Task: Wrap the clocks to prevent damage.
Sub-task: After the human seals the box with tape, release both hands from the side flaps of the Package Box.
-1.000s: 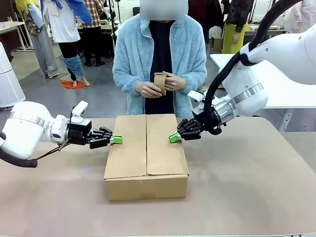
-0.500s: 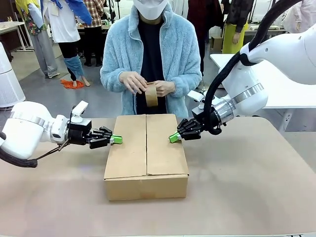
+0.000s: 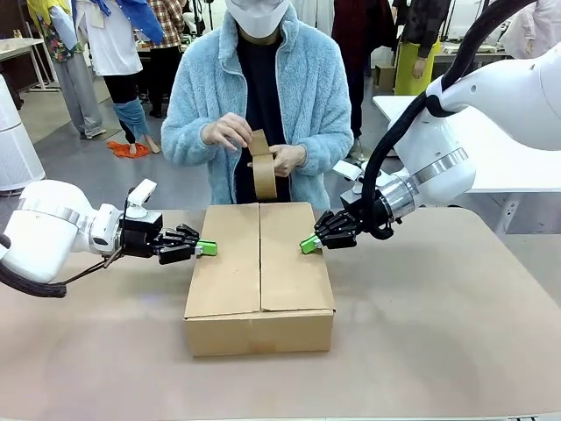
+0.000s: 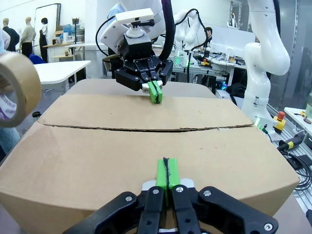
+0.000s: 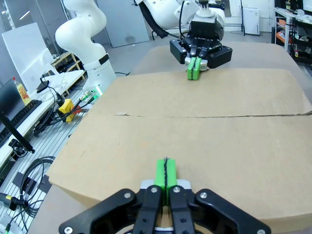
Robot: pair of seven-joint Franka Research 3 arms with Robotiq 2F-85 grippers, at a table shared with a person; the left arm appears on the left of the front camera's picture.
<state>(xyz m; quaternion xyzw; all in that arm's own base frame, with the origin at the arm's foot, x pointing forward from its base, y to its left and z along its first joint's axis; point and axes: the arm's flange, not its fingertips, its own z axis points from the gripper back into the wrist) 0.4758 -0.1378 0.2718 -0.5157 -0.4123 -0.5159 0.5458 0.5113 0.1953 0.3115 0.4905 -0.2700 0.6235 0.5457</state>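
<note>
Box [image 3: 259,272] mid-desk [image 3: 438,351], flaps down. Clocks unseen, likely inside. My left gripper [image 3: 208,248] clenched, empty, tip on left flap. Right gripper [image 3: 308,245] same on right flap. Person's tape [image 3: 263,171] above far edge. Press flaps flat, steady, clear of seam.

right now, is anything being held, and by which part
The person's hands grip the tape roll at its rim. Left gripper and right gripper: shut, empty, tips on the box.
</note>
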